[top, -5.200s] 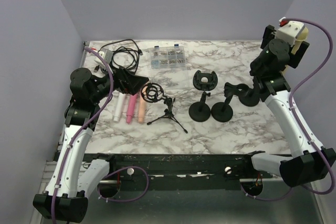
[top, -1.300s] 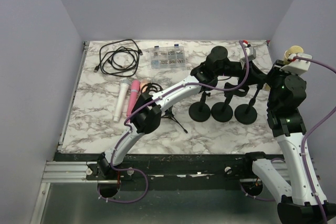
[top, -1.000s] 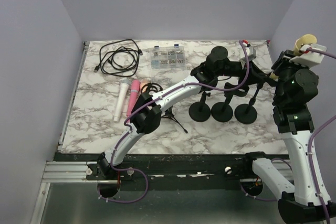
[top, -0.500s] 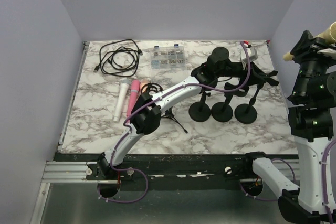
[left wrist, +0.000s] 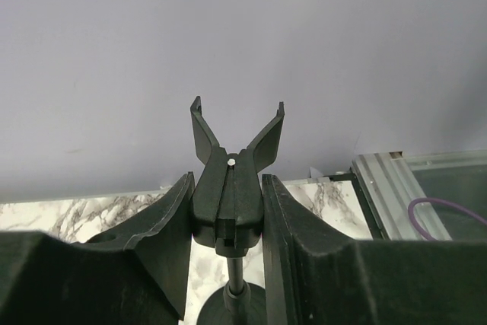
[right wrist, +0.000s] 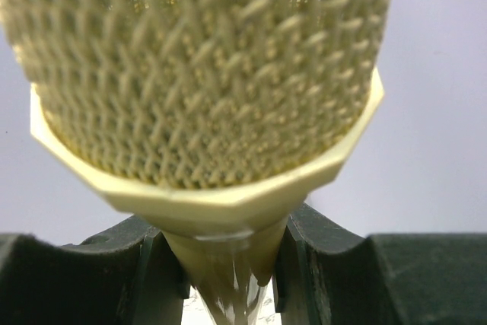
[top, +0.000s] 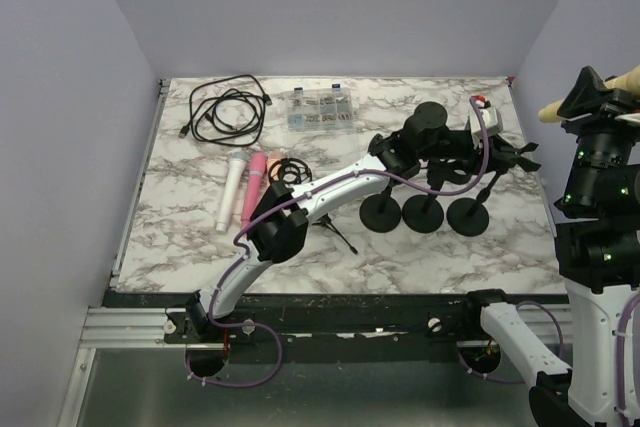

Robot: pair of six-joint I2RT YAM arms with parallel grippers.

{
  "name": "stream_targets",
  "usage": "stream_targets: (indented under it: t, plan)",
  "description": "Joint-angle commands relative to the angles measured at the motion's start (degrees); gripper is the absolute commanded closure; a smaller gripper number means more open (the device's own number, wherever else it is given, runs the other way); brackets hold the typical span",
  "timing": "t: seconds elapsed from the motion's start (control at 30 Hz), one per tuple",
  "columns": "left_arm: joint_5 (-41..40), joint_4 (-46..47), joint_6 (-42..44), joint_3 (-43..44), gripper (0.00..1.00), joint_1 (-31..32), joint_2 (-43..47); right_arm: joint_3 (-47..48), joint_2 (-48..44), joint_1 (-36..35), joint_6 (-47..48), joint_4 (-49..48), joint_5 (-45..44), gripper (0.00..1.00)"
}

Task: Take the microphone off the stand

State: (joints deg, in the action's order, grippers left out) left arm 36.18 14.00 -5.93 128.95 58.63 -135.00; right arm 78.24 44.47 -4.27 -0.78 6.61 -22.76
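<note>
A cream microphone [right wrist: 205, 74] with a mesh head fills the right wrist view. My right gripper [right wrist: 228, 264] is shut on its narrow neck. In the top view that gripper [top: 592, 97] is high at the right edge and the microphone [top: 626, 78] is clear of the table. The rightmost black stand [top: 467, 215] has an empty forked clip [left wrist: 236, 150]. My left gripper [left wrist: 227, 188] has a finger on each side of the clip's body, close against it. In the top view the left gripper [top: 503, 158] reaches across to that clip.
Two more black round-base stands [top: 381, 212] [top: 423, 213] stand left of the held one. A small tripod with a shock mount [top: 290, 169], a white microphone [top: 232, 187] and a pink one [top: 252, 187] are left of centre. A coiled cable [top: 228, 107] and a clear parts box [top: 320, 110] are at the back.
My right arm has lifted the cream microphone up and to the right, away from the stand. My left gripper has moved far to the right and closed on the clip.
</note>
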Motion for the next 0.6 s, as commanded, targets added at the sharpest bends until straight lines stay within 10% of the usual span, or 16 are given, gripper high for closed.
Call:
stream_targets:
  t: [0.0,0.33,0.57]
  plan:
    - [-0.91,-9.92,2.30,-5.28,1.00,0.96,-2.89,-1.06,-0.89,0.05,-0.99,0.86,1.62,0.99]
    - [-2.08,-10.35,0.85,-7.83,0.99,0.96,-0.56,-3.18,-2.01,0.05,-1.32,0.82,1.97,0.99]
    - [-3.95,-11.62,-3.29,-6.50,0.14,0.87,6.46,-3.71,-2.11,0.05,-1.86,1.03,2.95,0.99]
